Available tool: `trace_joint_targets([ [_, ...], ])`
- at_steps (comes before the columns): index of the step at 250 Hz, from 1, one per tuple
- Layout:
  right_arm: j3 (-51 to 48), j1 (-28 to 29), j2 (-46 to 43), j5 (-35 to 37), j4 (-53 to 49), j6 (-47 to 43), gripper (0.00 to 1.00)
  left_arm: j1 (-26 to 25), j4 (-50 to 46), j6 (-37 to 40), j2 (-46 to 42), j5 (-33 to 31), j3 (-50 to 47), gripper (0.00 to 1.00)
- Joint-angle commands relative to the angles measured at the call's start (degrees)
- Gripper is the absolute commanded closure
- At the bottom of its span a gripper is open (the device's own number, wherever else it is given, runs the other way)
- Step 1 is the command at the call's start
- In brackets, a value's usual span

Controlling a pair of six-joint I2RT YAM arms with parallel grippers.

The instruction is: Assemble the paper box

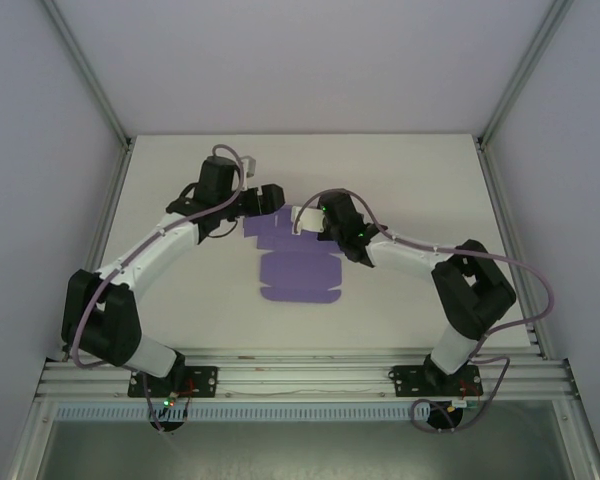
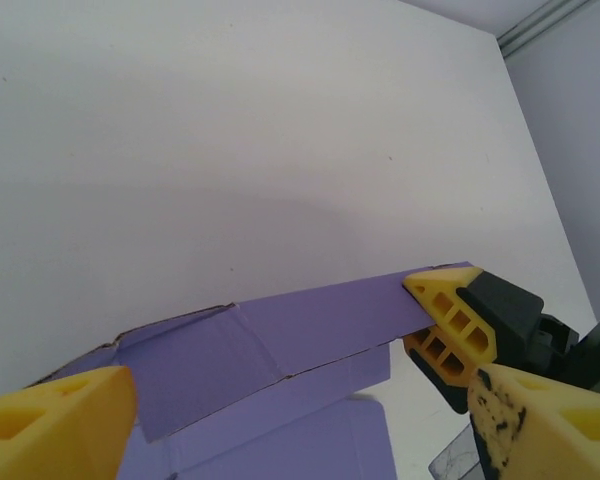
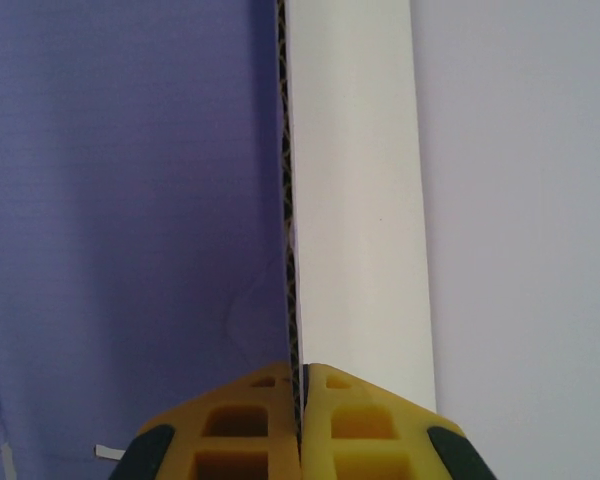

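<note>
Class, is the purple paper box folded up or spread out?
The paper box is mostly spread out on the table; one flap is lifted, pinched between the right fingers.

Violet paper box (image 1: 298,272) (reverse white) — left end effector (image 2: 302,385) yellow, right end effector (image 3: 298,372) yellow and black.

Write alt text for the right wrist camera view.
The right pincer is shut on the edge of the purple corrugated card sheet, seen edge-on. Purple lies left of the edge, a white strip of table right of it, then pale wall.
</note>
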Motion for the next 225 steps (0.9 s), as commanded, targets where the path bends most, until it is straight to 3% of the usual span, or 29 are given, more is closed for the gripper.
trace_joint_targets([
  [1, -0.5, 0.5, -1.5, 1.0, 2.2, 0.6, 1.0, -0.2, -2.9, -1.7, 1.0, 0.4, 1.3, 0.2],
  [32, -0.5, 0.8, -1.5, 1.0, 2.5, 0.7, 1.0, -0.2, -3.2, -3.6, 3.6, 1.1, 1.8, 0.26],
  [105, -1.7, 1.2, -2.0, 0.0, 3.3, 2.0, 1.0, -0.2, 7.7, -10.4, 7.0, 8.3, -1.0, 0.36],
  [135, -2.8, 1.6, -2.1, -1.0, 4.2, 1.3, 1.0, -0.2, 12.5, -14.1, 8.0, 9.2, -2.1, 0.48],
  [186, -3.1, 2.0, -2.1, -1.2, 5.5, 2.7, 1.0, -0.2, 19.3, -19.9, 9.7, 12.4, -3.5, 0.57],
  [225, -2.4, 2.0, -2.4, -0.2, 5.7, 2.9, 1.0, -0.2, 12.1, -16.5, 7.9, 7.7, -3.3, 0.56],
])
